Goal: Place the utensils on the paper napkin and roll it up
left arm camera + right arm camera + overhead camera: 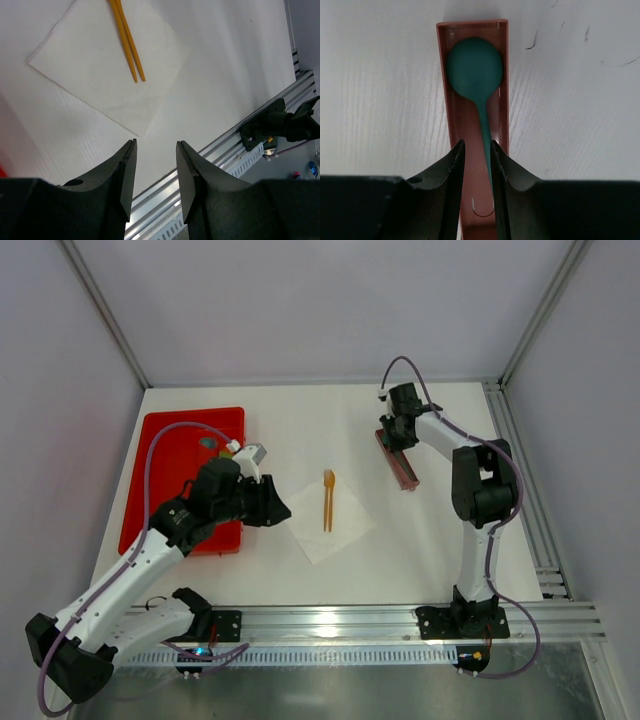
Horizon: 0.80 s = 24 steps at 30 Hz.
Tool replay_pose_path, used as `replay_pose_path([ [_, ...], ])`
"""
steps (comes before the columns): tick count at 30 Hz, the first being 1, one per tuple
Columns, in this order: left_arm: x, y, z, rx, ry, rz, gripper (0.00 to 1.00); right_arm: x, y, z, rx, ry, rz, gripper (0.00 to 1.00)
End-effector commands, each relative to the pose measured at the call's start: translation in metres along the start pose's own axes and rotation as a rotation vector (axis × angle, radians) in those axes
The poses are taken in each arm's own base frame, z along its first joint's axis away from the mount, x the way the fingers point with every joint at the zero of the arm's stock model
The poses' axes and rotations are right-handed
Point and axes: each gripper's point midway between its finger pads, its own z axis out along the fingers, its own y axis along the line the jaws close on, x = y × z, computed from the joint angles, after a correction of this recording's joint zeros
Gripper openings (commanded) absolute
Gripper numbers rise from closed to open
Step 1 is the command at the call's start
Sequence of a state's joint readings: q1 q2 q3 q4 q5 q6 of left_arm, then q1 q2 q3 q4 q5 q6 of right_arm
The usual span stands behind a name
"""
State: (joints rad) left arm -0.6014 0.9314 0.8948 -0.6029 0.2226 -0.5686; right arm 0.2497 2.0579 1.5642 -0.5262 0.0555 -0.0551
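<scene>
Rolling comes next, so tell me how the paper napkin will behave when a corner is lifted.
The paper napkin looks thin and lies flat, so it will probably flop rather than lift stiffly. It seems light, so a push may slide it across the smooth table. The utensils lying on it could shift.

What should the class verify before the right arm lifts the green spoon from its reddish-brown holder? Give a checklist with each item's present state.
1. Paper napkin lies flat and unrolled: ok.
2. Two orange utensils lie side by side on the napkin: ok.
3. Green spoon lies inside the reddish-brown holder, bowl away from the gripper: ok.
4. Right gripper is open, with a finger on either side of the spoon's handle: ok.
5. Handle centred between those fingers: not ok, it sits close to one finger.
6. Left gripper is open, holds nothing and sits short of the napkin's near corner: ok.
</scene>
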Motion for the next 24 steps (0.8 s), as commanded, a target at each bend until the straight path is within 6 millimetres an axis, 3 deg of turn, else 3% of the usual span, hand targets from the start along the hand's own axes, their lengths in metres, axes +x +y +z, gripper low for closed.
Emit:
replay_pose_path([
  [1,-0.008,0.002,0.002,-0.014,-0.035,-0.002,0.41,-0.026,0.004,0.004,-0.017,-0.07,-0.029,0.29],
  [5,-0.009,0.005,0.003,-0.029,-0.038,-0.007,0.41,-0.021,-0.001,0.02,-0.005,-0.031,-0.032,0.29],
  [10,-0.009,0.006,0.006,-0.034,-0.035,-0.019,0.41,-0.022,-0.005,0.02,0.002,-0.025,-0.04,0.29],
  [19,-0.011,0.005,0.006,-0.033,-0.037,-0.016,0.41,-0.006,-0.009,0.026,0.003,0.038,-0.06,0.28],
  [24,-0.01,0.005,0.006,-0.032,-0.035,-0.016,0.41,0.002,-0.016,0.024,0.04,0.072,-0.081,0.21],
])
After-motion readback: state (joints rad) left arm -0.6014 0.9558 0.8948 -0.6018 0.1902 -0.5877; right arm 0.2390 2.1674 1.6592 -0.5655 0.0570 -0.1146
